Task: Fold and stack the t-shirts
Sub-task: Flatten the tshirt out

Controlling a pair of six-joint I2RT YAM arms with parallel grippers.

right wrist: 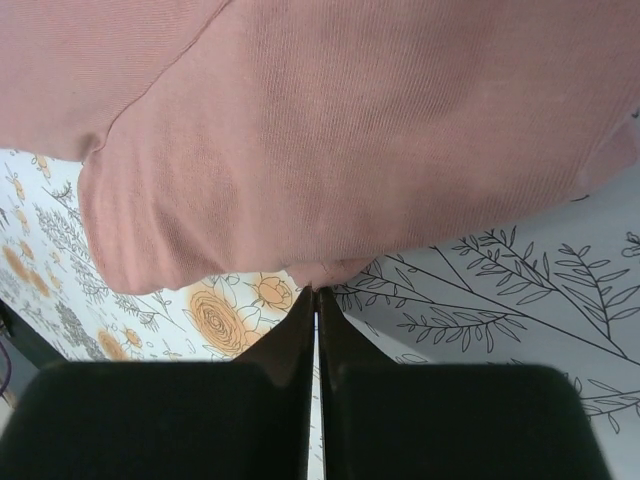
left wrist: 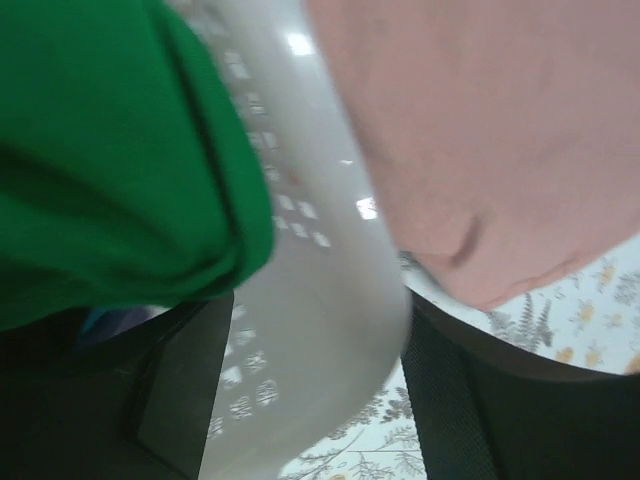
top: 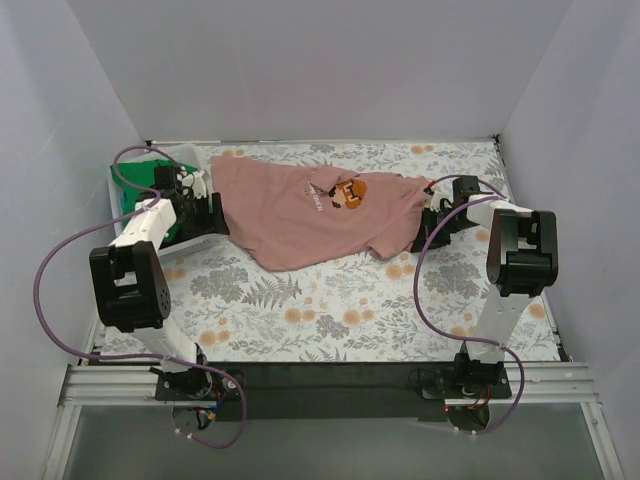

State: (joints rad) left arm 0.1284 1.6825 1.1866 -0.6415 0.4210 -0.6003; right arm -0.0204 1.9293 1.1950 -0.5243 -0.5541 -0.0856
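The pink t-shirt lies spread, print side up, across the far half of the table. It fills the top of the right wrist view and the upper right of the left wrist view. The green t-shirt is bunched in the white basket at far left and looms large in the left wrist view. My left gripper sits at the pink shirt's left edge, open, with the basket wall seen between its fingers. My right gripper is at the shirt's right side, shut, with a nub of the pink hem pinched at its tips.
The white slotted basket stands at the far left corner, close against the left gripper. A floral grey-and-orange cloth covers the table. White walls close in the left, back and right sides.
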